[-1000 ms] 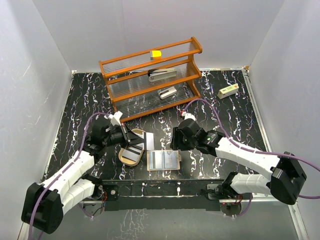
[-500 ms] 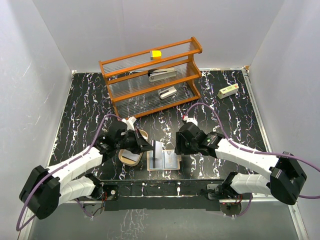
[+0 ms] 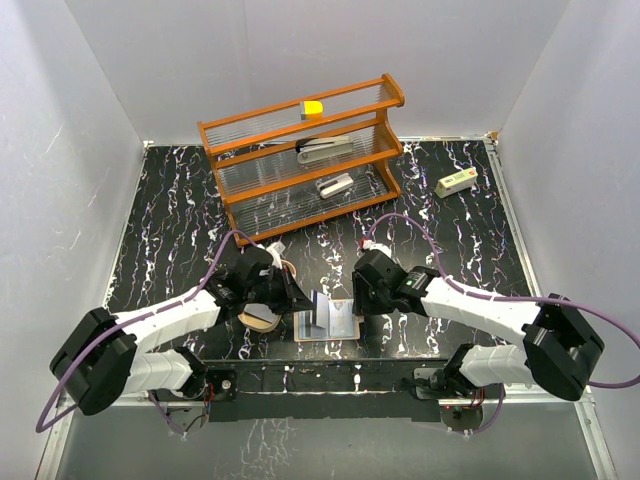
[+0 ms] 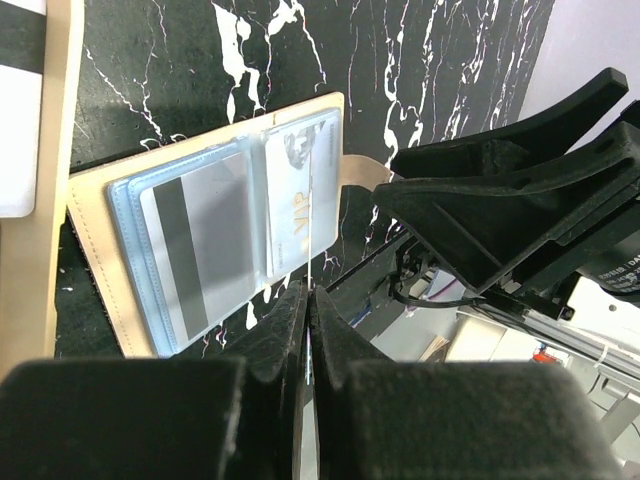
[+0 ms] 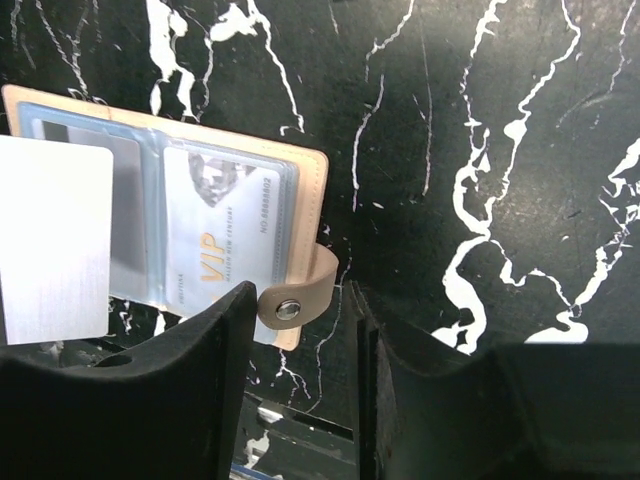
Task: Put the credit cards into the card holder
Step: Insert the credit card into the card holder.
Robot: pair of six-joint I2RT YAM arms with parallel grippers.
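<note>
The card holder (image 3: 340, 328) is a tan folder with clear sleeves, lying open near the front edge. Its sleeves hold a VIP card (image 5: 225, 230) and a striped card (image 4: 195, 240). My left gripper (image 4: 308, 295) is shut on a silver credit card (image 5: 55, 240), seen edge-on (image 4: 311, 220) in its wrist view, hanging over the holder's sleeves. My right gripper (image 5: 300, 300) is open at the holder's right edge, its fingers either side of the snap strap (image 5: 290, 305).
A tan oval tray (image 3: 262, 318) with another card (image 4: 20, 150) lies left of the holder. A wooden rack (image 3: 300, 150) with grey staplers and a yellow block (image 3: 313, 108) stands at the back. A small white box (image 3: 455, 182) is far right.
My left arm has swung right, carrying the card from over the tray to above the open holder. My right gripper has settled at the holder's strap and narrowed slightly.
</note>
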